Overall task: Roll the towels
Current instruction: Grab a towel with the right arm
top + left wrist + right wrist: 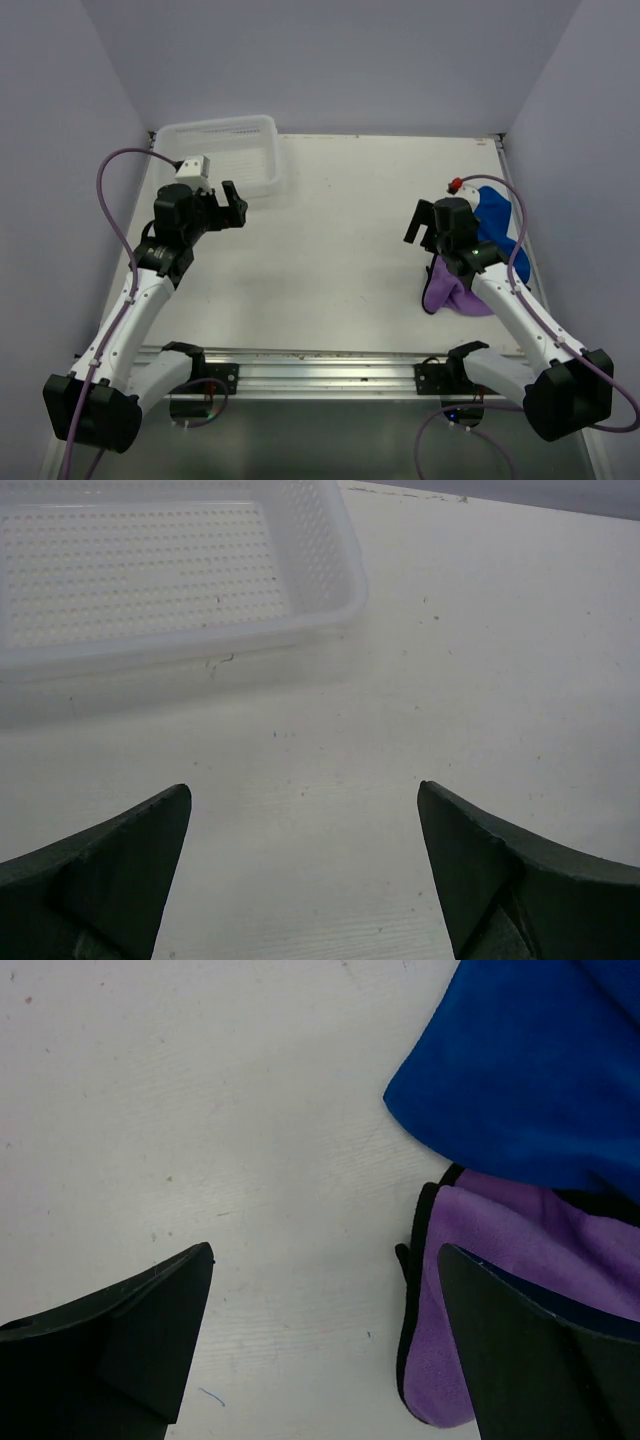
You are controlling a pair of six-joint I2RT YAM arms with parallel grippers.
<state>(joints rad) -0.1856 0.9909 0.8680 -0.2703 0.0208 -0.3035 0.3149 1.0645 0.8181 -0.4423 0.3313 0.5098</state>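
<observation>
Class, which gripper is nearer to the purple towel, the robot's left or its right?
Right. The right gripper hangs open, partly over the dark edge of the purple towel. The left gripper is across the table, open, near the white basket.

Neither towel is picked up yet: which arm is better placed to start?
Right. The right gripper hangs open at the edge of the purple towel, the blue towel just beyond. The left gripper, also open, faces the basket, far across the table.

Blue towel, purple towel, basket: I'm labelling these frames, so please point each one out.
blue towel (520, 1080), right wrist view, middle of its cloth.
purple towel (500, 1220), right wrist view, its flat purple face.
basket (250, 630), left wrist view, near rim.
</observation>
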